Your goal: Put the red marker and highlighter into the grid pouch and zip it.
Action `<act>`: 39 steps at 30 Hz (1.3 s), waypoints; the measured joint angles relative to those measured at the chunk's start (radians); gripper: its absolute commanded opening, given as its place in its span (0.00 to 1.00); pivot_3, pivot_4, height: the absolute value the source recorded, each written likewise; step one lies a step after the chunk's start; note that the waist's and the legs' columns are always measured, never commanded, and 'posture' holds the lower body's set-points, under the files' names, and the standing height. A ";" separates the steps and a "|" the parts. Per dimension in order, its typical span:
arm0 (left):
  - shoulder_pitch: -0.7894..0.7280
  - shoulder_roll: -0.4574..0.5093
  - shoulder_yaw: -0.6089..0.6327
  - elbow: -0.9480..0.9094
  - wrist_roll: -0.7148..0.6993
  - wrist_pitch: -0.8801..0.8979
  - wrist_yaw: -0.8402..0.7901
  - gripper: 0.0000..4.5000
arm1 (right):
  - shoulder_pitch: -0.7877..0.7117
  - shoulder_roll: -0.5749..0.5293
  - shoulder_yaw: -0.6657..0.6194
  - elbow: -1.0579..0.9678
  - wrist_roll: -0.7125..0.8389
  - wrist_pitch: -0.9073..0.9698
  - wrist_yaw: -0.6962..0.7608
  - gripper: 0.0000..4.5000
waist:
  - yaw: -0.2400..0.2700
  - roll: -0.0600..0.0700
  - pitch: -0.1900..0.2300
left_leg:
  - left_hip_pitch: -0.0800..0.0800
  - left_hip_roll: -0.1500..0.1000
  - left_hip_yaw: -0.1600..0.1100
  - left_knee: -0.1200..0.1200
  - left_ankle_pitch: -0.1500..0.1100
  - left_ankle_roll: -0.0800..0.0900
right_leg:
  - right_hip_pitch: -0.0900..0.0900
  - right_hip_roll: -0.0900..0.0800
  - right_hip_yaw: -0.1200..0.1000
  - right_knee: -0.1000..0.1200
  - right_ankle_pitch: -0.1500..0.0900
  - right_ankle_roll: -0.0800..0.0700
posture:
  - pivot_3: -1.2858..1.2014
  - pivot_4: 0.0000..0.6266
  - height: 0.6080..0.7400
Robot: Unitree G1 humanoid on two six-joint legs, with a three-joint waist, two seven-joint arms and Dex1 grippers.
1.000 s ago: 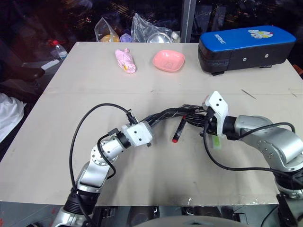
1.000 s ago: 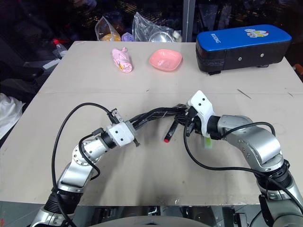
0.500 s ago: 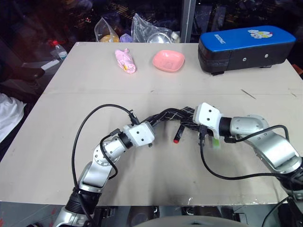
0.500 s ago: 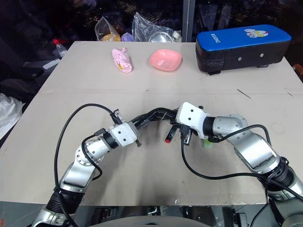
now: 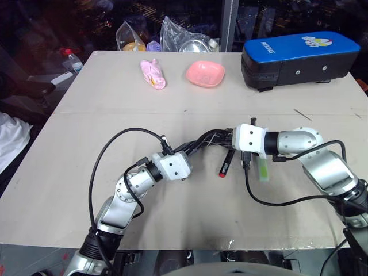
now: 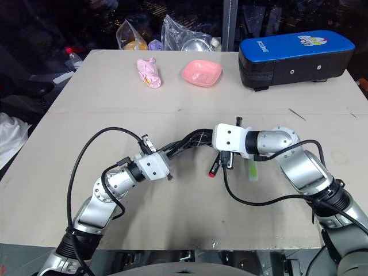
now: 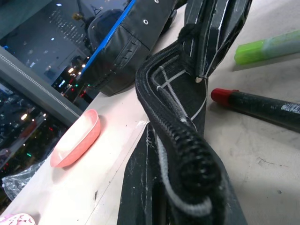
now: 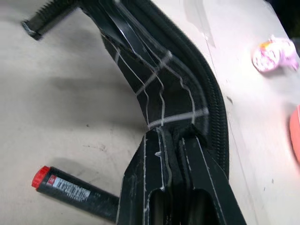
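Observation:
The grid pouch (image 5: pixel 208 139), black with white lines, hangs as a twisted arch above the table between both grippers. My left gripper (image 5: pixel 188 149) is shut on its left end and my right gripper (image 5: pixel 232 140) is shut on its right end. The red marker (image 5: pixel 225 164) lies on the table just under the pouch's right end, its red cap toward me. To its right, under my right forearm, the light-green highlighter (image 5: pixel 263 170) lies flat. In the left wrist view the pouch (image 7: pixel 178 140) bulks up close, with the marker (image 7: pixel 258 105) and highlighter (image 7: pixel 272 44) beyond.
A big blue-topped black case (image 5: pixel 299 57) stands at the back right. A pink bowl (image 5: pixel 204 73) and a pink wrapped packet (image 5: pixel 153 74) sit at the back centre. Plastic bags (image 5: pixel 172 35) crowd the far edge. The table (image 5: pixel 86 121) has bare room on the left.
My right gripper has rolled over and now points left along the pouch, staying shut on it. The pouch's right end has twisted with it. The left gripper has held still.

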 measured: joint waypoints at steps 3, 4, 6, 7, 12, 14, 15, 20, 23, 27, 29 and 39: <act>-0.002 0.001 -0.008 0.011 0.001 -0.010 -0.005 0.01 | -0.033 0.015 0.020 0.039 -0.026 -0.055 0.048 0.00 | 0.000 0.000 0.000 | 0.000 0.000 0.000 0.000 0.000 0.000 | 0.000 0.000 0.000 0.000 0.000 0.000 | 0.52 0.24 1.00; -0.003 0.001 -0.009 0.012 0.001 -0.011 -0.006 0.01 | -0.034 0.017 0.020 0.042 -0.028 -0.060 0.052 0.00 | 0.000 0.000 0.000 | 0.000 0.000 0.000 0.000 0.000 0.000 | 0.000 0.000 0.000 0.000 0.000 0.000 | 0.52 0.24 1.00; -0.003 0.004 -0.014 0.012 0.001 -0.016 -0.011 0.01 | -0.045 0.026 0.022 0.064 -0.039 -0.087 0.075 0.00 | 0.001 0.000 0.000 | 0.000 0.000 0.001 0.000 0.000 0.000 | 0.000 0.000 0.000 0.000 0.000 0.000 | 0.52 0.24 1.00; -0.002 0.006 -0.016 0.013 0.001 -0.020 -0.014 0.01 | -0.053 0.031 0.022 0.079 -0.046 -0.103 0.087 0.00 | 0.000 0.000 0.000 | 0.000 0.000 0.001 0.000 0.000 0.000 | 0.000 0.000 0.000 0.000 0.000 0.000 | 0.52 0.24 1.00; 0.002 0.014 -0.017 0.013 -0.001 -0.029 -0.021 0.01 | -0.087 0.051 0.022 0.130 -0.065 -0.164 0.132 0.00 | 0.000 0.000 0.000 | 0.000 0.000 0.001 0.000 0.000 0.000 | 0.000 0.000 0.000 0.001 0.000 0.000 | 0.52 0.24 1.00; 0.005 0.022 -0.017 0.013 -0.003 -0.041 -0.026 0.01 | -0.099 0.052 0.022 0.155 -0.073 -0.192 0.145 0.00 | 0.000 0.000 0.000 | 0.000 0.000 0.001 0.000 0.000 0.000 | 0.000 0.000 0.000 0.000 0.000 0.000 | 0.52 0.24 1.00; 0.006 0.029 -0.017 0.013 -0.006 -0.051 -0.032 0.01 | -0.103 0.052 0.022 0.172 -0.079 -0.214 0.153 0.00 | 0.000 0.000 0.000 | 0.000 0.000 0.001 0.000 0.000 0.000 | 0.000 0.000 0.000 0.001 0.000 0.000 | 0.52 0.24 1.00; 0.007 0.062 -0.015 0.018 -0.029 -0.091 -0.054 0.01 | -0.107 0.040 0.022 0.207 -0.093 -0.284 0.186 0.00 | 0.000 0.000 0.000 | 0.001 0.000 0.002 0.000 0.000 0.000 | 0.000 0.000 0.000 0.001 0.000 0.000 | 0.52 0.24 1.00; 0.002 0.088 -0.012 0.033 -0.042 -0.125 -0.068 0.01 | -0.107 0.034 0.022 0.211 -0.097 -0.316 0.206 0.00 | -0.001 0.000 0.000 | 0.001 0.001 0.002 0.000 0.000 0.000 | 0.000 0.000 0.000 0.001 0.000 0.000 | 0.52 0.24 1.00; -0.022 0.118 -0.011 0.062 -0.042 -0.170 -0.082 0.01 | -0.107 0.034 0.022 0.218 -0.098 -0.347 0.229 0.00 | 0.000 0.000 0.000 | 0.001 0.000 0.002 0.000 0.000 0.000 | 0.000 0.000 0.000 0.001 0.000 0.000 | 0.52 0.24 1.00; -0.033 0.134 -0.011 0.075 -0.040 -0.192 -0.087 0.01 | -0.107 0.034 0.022 0.218 -0.098 -0.360 0.240 0.00 | 0.000 0.000 0.000 | 0.001 0.000 0.003 0.000 0.000 0.000 | 0.000 0.000 0.000 0.001 0.000 0.000 | 0.52 0.24 1.00; -0.034 0.124 -0.024 0.099 -0.040 -0.217 -0.090 0.01 | -0.107 0.041 0.022 0.212 -0.107 -0.379 0.266 0.00 | 0.000 0.000 0.000 | 0.001 0.000 0.003 0.001 0.000 0.000 | 0.000 0.000 0.000 0.001 0.000 0.000 | 0.52 0.24 1.00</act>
